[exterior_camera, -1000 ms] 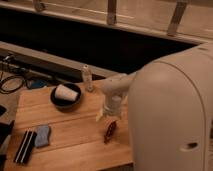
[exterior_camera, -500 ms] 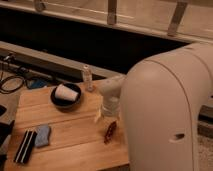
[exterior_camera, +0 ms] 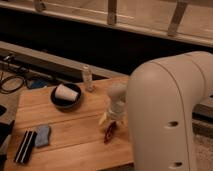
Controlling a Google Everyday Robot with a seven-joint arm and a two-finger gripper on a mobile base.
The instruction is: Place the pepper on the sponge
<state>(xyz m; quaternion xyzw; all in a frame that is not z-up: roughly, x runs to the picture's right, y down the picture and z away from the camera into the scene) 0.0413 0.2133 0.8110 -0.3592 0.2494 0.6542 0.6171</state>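
The pepper (exterior_camera: 109, 133) is a slim dark red piece lying on the wooden table (exterior_camera: 75, 125), right of centre. My gripper (exterior_camera: 110, 120) hangs from the white arm (exterior_camera: 170, 110) directly above the pepper's upper end, very close to it; whether they touch does not show. The sponge (exterior_camera: 42, 135), a blue-grey pad, lies flat near the table's front left, well apart from the pepper and gripper.
A flat black-and-white striped object (exterior_camera: 24, 146) lies just left of the sponge. A black bowl (exterior_camera: 66, 97) holding a white cup (exterior_camera: 66, 92) sits at the back left, with a small clear bottle (exterior_camera: 88, 78) beside it. Cables (exterior_camera: 12, 82) lie off the table's left.
The bulky white arm has shifted and fills slightly less of the right side. The gripper stays over the pepper, which has not moved.
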